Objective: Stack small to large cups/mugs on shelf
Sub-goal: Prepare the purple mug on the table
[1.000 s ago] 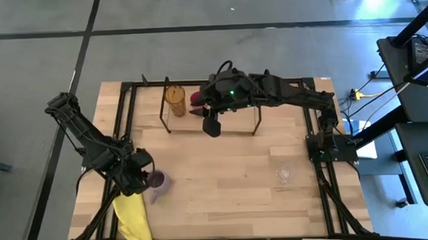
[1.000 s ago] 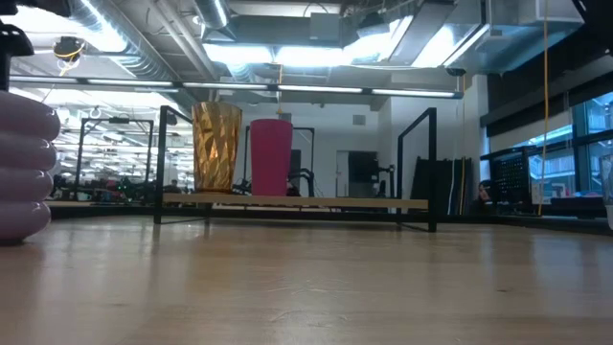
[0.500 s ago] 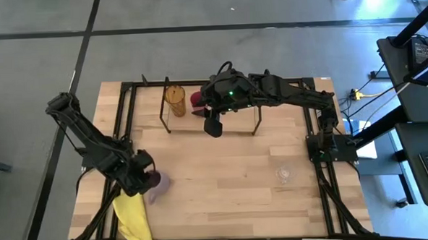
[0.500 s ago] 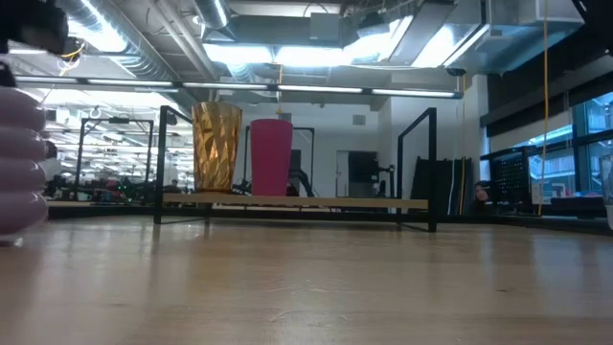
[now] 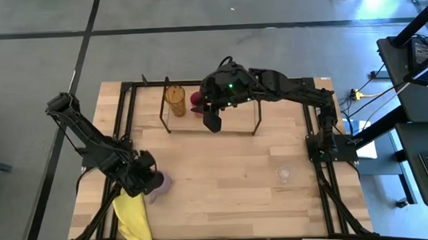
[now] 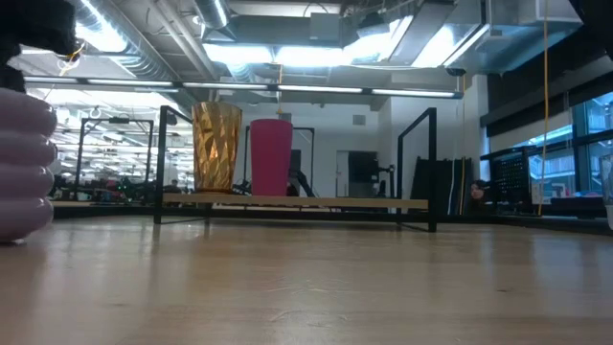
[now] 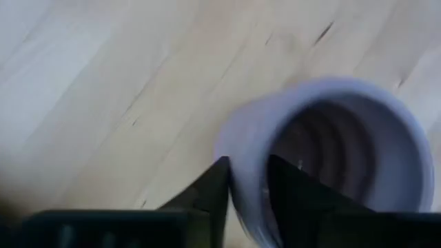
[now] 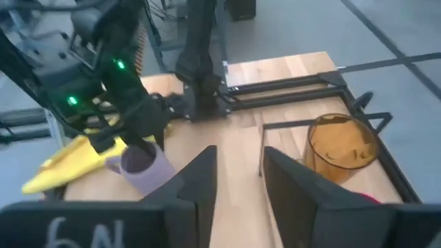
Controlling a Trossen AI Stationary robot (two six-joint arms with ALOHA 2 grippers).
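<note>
Left tool [image 5: 146, 179] at purple mug [image 5: 159, 183], right tool [image 5: 211, 120] over shelf [image 5: 232, 110]

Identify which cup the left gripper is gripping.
The purple mug: the left gripper pinches its rim. The amber tumbler, red cup and clear glass stand untouched.

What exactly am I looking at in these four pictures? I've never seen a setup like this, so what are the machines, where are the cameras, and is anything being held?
Two dark robot arms work at a wooden table. One camera looks straight down, one sits at table height, and one rides on each wrist.

The left gripper sits at the table's near left, its fingers straddling the wall of a light purple mug, one finger inside, one outside. A yellow cloth lies beside it.

The right gripper hangs open over the shelf, holding nothing. On the shelf stand an amber tumbler and a red cup, side by side. A tiny clear glass waits on the table's right.
</note>
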